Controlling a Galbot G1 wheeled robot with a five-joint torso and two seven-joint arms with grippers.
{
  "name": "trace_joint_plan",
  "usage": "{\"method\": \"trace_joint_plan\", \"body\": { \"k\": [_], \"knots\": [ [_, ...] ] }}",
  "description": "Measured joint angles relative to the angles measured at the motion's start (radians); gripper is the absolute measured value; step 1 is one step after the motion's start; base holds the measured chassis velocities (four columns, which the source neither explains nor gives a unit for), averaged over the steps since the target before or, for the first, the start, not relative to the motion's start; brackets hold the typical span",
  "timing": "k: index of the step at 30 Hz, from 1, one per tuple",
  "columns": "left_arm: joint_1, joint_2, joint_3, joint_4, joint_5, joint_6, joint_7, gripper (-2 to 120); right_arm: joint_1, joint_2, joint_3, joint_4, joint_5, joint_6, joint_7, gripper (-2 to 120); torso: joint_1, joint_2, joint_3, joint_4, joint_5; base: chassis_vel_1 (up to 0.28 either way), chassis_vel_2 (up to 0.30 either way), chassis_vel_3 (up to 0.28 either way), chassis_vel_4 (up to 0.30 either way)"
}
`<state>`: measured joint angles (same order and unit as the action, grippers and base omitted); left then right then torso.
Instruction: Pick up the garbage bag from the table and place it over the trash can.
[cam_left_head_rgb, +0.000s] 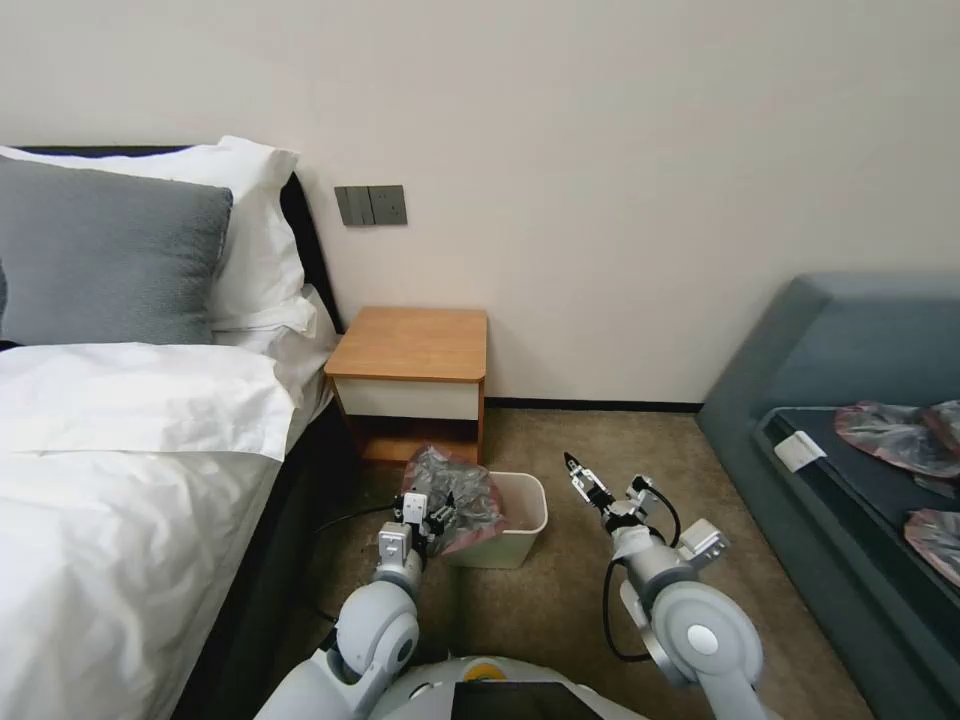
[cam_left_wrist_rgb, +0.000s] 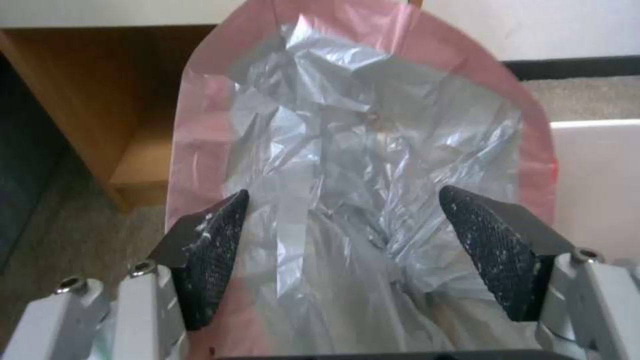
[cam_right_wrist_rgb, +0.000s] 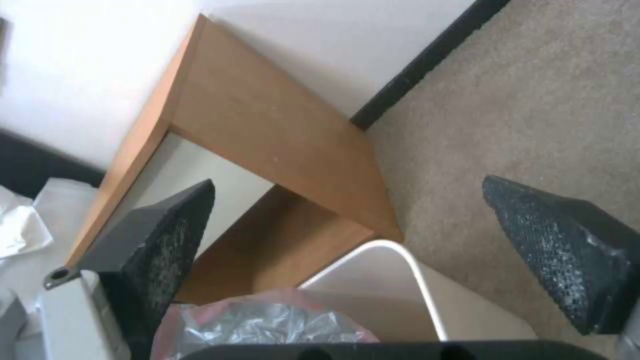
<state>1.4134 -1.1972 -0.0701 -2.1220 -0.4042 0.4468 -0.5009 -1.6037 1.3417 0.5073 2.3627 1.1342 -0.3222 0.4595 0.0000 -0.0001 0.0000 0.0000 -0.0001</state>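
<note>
The garbage bag (cam_left_head_rgb: 455, 490), wrinkly grey with a pinkish rim, stands bunched over the left rim of the beige trash can (cam_left_head_rgb: 520, 525) on the carpet. My left gripper (cam_left_head_rgb: 430, 512) is at the bag's near side. In the left wrist view its fingers (cam_left_wrist_rgb: 213, 240) are spread wide with the bag (cam_left_wrist_rgb: 360, 125) lying between them. To the right of the bin, my right gripper (cam_left_head_rgb: 580, 475) hovers open. Its wrist view shows the bin's rim (cam_right_wrist_rgb: 417, 265) and the bag (cam_right_wrist_rgb: 267, 320) below. The table (cam_left_head_rgb: 410, 345) stands behind the bin with a bare top.
A bed (cam_left_head_rgb: 130, 450) with white sheets runs along the left. A blue-grey sofa (cam_left_head_rgb: 800, 380) with other plastic bags (cam_left_head_rgb: 895, 430) fills the right. Open carpet (cam_left_head_rgb: 600, 430) lies between the bin and the sofa.
</note>
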Motion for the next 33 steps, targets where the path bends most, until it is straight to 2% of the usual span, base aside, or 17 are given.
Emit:
{"method": "trace_joint_plan", "body": {
  "k": [3,7,19,27,33],
  "knots": [
    [-0.011,-0.007,0.000,0.018,-0.003,-0.001,-0.007,68,-0.012,0.002,0.001,0.003,-0.010,0.001,-0.001,100,0.000,0.000,0.000,0.0000,0.0000,0.000,0.000,0.000,0.000],
    [-0.021,-0.013,0.000,0.033,-0.012,-0.001,-0.023,63,-0.024,0.005,0.001,0.003,-0.024,0.002,-0.006,100,0.000,0.000,0.000,-0.0001,0.0001,0.000,0.000,0.000,0.000],
    [-0.047,-0.025,-0.009,0.067,-0.037,0.008,-0.039,61,-0.021,0.004,0.000,-0.013,-0.033,0.004,-0.009,100,0.000,0.000,0.000,0.0000,0.0001,0.000,0.000,0.000,0.000],
    [-0.070,-0.031,-0.002,0.096,-0.054,0.014,-0.040,51,-0.015,0.001,-0.001,-0.027,-0.034,0.009,-0.009,100,0.000,0.000,0.000,0.0000,0.0001,0.000,0.000,0.000,0.000],
    [-0.086,-0.037,0.009,0.120,-0.088,0.053,-0.059,46,-0.012,0.003,-0.005,-0.045,-0.044,0.016,-0.013,100,0.000,0.000,0.000,0.0000,0.0001,0.000,0.000,0.000,0.000]
  ]
}}
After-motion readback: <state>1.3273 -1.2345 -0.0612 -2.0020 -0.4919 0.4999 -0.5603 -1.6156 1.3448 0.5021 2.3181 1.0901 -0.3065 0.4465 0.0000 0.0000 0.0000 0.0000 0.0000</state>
